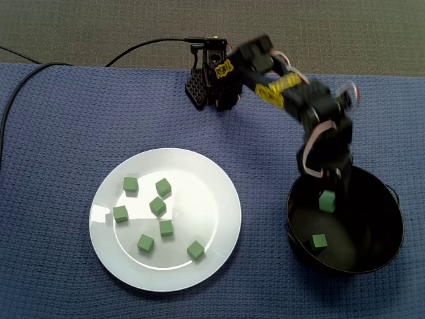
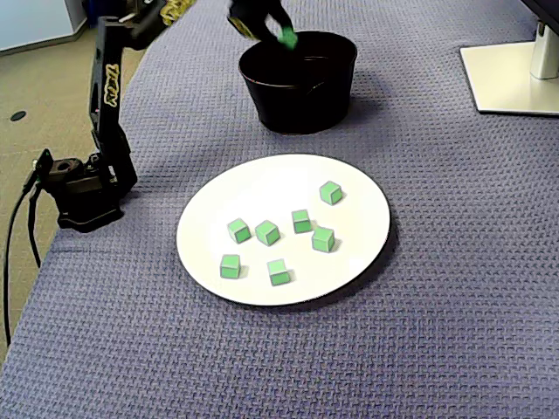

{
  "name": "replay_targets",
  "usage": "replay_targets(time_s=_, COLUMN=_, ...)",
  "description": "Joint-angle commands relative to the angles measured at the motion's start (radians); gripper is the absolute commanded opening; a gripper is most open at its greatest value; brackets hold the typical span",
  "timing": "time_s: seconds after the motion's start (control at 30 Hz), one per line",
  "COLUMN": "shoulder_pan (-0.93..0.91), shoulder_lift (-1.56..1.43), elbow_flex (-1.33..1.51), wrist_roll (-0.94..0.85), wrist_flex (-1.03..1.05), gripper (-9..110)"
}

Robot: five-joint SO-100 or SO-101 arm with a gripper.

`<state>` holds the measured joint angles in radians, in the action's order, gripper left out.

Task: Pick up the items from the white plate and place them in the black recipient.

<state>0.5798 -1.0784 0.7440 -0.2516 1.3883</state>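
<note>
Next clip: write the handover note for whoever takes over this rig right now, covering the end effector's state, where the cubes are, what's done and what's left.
End effector: shut on the held cube, hanging over the black bowl, not yet released.
Bowl: one delivered cube lies on its bottom.
White plate: seven plate cubes are scattered on it, all apart from each other.
Done: one cube is in the bowl and a second is above it.
Left: drop the held cube, then move the seven from the plate.
</note>
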Motion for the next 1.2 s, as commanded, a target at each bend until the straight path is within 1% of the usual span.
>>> replay_targets(time_s=0.0, shoulder_pan=0.051, shoulder_lift=0.074, elbow_flex=-0.071, wrist_roll=-0.012, wrist_flex=-0.012, gripper=0)
replay_targets(time_s=0.1, shoulder_pan=0.058, shoulder_lift=0.133, elbow_flex=-0.13, wrist_roll=-0.009, wrist_flex=0.003, gripper=0)
replay_targets(time_s=0.13, shoulder_pan=0.06, shoulder_lift=0.152, elbow_flex=-0.15, wrist_roll=-0.012, wrist_flex=0.012, gripper=3)
replay_targets(time_s=0.2, shoulder_pan=0.063, shoulder_lift=0.173, elbow_flex=-0.176, wrist_roll=-0.021, wrist_flex=0.034, gripper=33)
replay_targets(time_s=0.23, shoulder_pan=0.064, shoulder_lift=0.17, elbow_flex=-0.186, wrist_roll=-0.026, wrist_flex=0.048, gripper=41)
replay_targets(time_s=0.27, shoulder_pan=0.063, shoulder_lift=0.152, elbow_flex=-0.187, wrist_roll=-0.026, wrist_flex=0.057, gripper=44)
replay_targets(time_s=0.4, shoulder_pan=0.003, shoulder_lift=-0.063, elbow_flex=-0.12, wrist_roll=-0.025, wrist_flex=0.069, gripper=44)
replay_targets(time_s=0.5, shoulder_pan=-0.112, shoulder_lift=-0.302, elbow_flex=-0.04, wrist_roll=-0.038, wrist_flex=0.11, gripper=42)
replay_targets(time_s=0.57, shoulder_pan=-0.229, shoulder_lift=-0.453, elbow_flex=0.015, wrist_roll=-0.064, wrist_flex=0.172, gripper=41)
replay_targets(time_s=0.7, shoulder_pan=-0.546, shoulder_lift=-0.641, elbow_flex=0.11, wrist_roll=-0.167, wrist_flex=0.299, gripper=42)
replay_targets(time_s=0.83, shoulder_pan=-0.811, shoulder_lift=-0.696, elbow_flex=0.316, wrist_roll=-0.411, wrist_flex=0.325, gripper=40)
replay_targets(time_s=0.87, shoulder_pan=-0.865, shoulder_lift=-0.696, elbow_flex=0.382, wrist_roll=-0.479, wrist_flex=0.316, gripper=39)
replay_targets(time_s=0.93, shoulder_pan=-0.953, shoulder_lift=-0.689, elbow_flex=0.512, wrist_roll=-0.558, wrist_flex=0.262, gripper=41)
replay_targets(time_s=1.03, shoulder_pan=-1.039, shoulder_lift=-0.647, elbow_flex=0.678, wrist_roll=-0.638, wrist_flex=0.16, gripper=41)
replay_targets(time_s=1.17, shoulder_pan=-1.103, shoulder_lift=-0.574, elbow_flex=0.845, wrist_roll=-0.75, wrist_flex=0.029, gripper=36)
